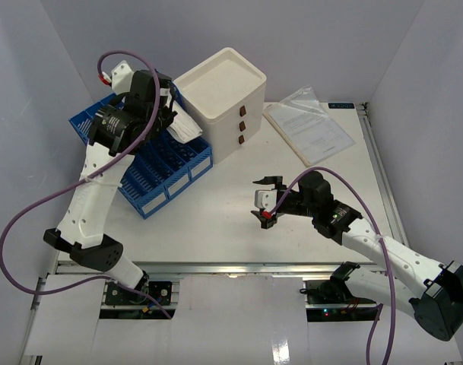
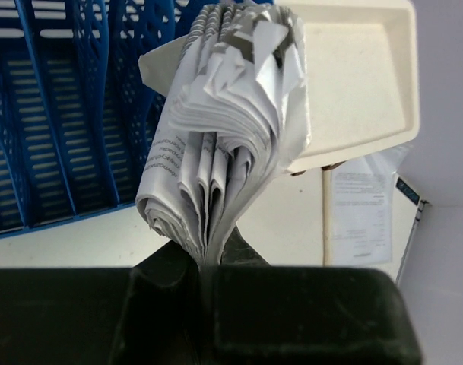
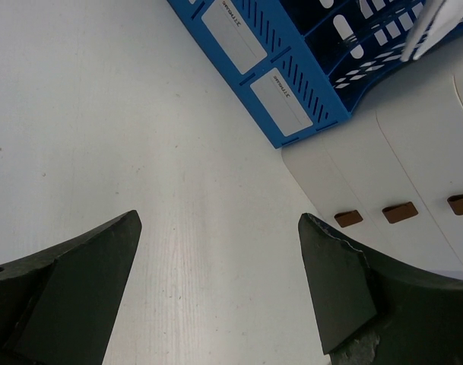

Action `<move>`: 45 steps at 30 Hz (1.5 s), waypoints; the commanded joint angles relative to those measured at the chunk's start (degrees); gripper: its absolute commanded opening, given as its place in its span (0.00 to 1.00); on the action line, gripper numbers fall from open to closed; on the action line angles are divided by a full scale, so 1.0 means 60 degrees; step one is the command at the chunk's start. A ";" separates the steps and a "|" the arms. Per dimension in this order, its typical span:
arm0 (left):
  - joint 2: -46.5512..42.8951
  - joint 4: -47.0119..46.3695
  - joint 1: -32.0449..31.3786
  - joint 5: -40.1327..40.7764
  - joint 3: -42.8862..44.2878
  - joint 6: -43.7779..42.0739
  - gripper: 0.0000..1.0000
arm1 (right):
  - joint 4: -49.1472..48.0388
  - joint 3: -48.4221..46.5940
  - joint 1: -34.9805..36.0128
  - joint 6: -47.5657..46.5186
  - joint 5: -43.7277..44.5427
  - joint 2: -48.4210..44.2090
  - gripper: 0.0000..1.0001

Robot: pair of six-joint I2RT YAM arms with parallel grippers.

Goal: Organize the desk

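Far left: clamping a folded paper wad (image 2: 223, 137) in the left fingers (image 2: 166, 266), long axis straight out from the tips, above the blue file sorter (image 1: 159, 171). Mid-right: hovering with the right fingers (image 3: 79, 281) spread, grasping nothing, over the worktop (image 1: 216, 228), farther from the sorter.

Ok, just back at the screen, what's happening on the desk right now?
The left gripper is shut on a bundle of folded papers, holding it above the blue file organizer, beside the white drawer box. The right gripper is open and empty, hovering over a bare part of the desk. A clear sleeve of papers lies near the far right corner, untouched.
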State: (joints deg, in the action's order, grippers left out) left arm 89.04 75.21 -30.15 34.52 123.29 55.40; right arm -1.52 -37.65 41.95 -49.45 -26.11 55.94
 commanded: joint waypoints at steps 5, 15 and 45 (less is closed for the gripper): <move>-0.2048 -0.0876 0.0030 -0.1163 -0.0983 -0.0782 0.00 | -0.0473 0.0064 -0.0063 0.0156 -0.0279 -0.0066 0.90; -0.1062 -0.1655 0.0016 -0.1478 -0.0977 -0.1400 0.00 | -0.0566 0.0151 -0.0077 0.0171 -0.0294 -0.0035 0.90; 0.1354 -0.0876 0.0030 0.0531 0.0920 -0.3288 0.00 | -0.0626 0.0269 -0.0148 0.0138 -0.0530 0.0037 0.90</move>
State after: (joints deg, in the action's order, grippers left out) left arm 97.39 72.65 -30.20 31.98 124.38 35.76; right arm -3.14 -36.58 41.25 -49.23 -27.87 56.42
